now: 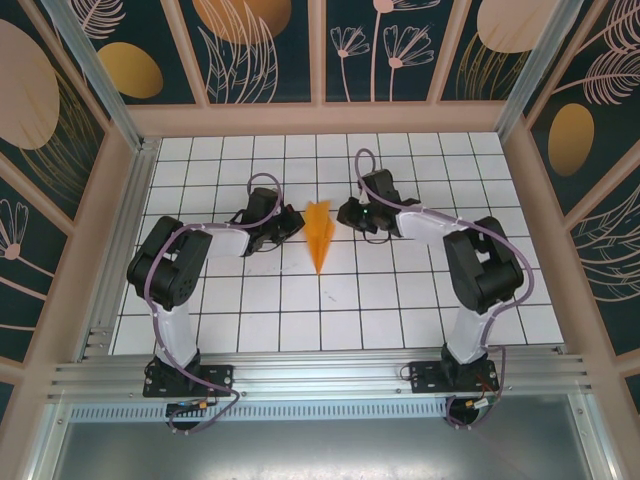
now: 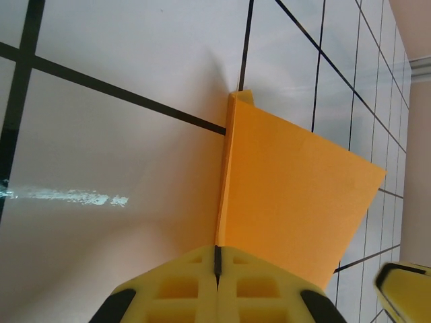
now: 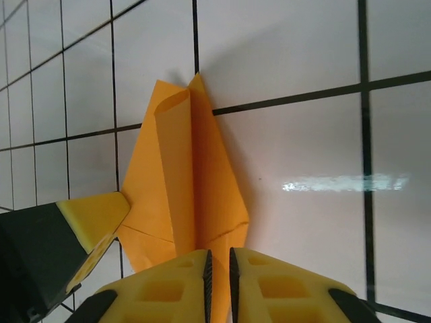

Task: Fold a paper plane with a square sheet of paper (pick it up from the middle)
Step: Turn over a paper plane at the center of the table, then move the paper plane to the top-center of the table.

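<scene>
Item: paper plane (image 2: 289, 188). Left wrist view: near end hidden at 6 o'clock inside the pinched jaws of the left gripper (image 2: 217, 259). Right wrist view: tail hidden at 6 o'clock behind the jaws of the right gripper (image 3: 219, 262). Top view: creases too small to tell.

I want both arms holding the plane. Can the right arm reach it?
Probably yes. The right gripper looks to be right at the plane, its jaws nearly together with the orange paper just beyond them. Nothing stands in its way; the left gripper pinches the plane from the other side.
</scene>
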`<action>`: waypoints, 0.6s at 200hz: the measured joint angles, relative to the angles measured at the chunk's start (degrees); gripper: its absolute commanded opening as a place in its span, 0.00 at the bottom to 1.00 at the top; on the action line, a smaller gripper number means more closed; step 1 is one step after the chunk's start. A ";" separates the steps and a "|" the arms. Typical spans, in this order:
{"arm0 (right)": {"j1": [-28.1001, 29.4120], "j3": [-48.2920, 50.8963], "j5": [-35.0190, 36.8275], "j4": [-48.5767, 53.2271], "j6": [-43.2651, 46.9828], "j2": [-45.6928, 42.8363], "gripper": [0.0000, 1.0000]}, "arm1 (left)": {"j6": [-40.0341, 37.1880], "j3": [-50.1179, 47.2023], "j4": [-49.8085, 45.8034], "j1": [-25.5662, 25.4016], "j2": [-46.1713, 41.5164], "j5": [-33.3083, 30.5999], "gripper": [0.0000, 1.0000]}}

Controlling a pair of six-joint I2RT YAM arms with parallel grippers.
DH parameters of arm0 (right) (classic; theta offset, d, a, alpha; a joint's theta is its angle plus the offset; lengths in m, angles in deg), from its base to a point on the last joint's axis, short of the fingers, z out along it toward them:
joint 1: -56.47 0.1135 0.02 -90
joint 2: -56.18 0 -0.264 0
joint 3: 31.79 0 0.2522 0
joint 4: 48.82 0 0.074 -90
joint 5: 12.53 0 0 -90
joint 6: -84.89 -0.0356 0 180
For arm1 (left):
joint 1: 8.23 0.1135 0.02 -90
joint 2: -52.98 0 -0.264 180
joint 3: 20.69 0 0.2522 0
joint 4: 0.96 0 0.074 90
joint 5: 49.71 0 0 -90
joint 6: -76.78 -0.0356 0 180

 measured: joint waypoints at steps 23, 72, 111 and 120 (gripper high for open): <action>1.42 -3.50 -0.98 0.79 0.09 3.85 0.11 | -0.02 -0.02 0.00 0.00 0.02 -0.09 0.00; 2.25 -6.25 -1.36 3.52 0.09 7.85 0.09 | -0.50 -0.02 -0.68 0.00 0.28 -2.36 0.00; 2.54 -9.22 -1.66 5.27 0.59 10.25 0.15 | -1.22 0.00 -2.58 0.00 1.57 -4.09 0.00; 2.67 -9.94 -1.75 5.86 0.81 10.93 0.16 | -1.62 0.00 -3.21 0.00 1.90 -4.52 0.00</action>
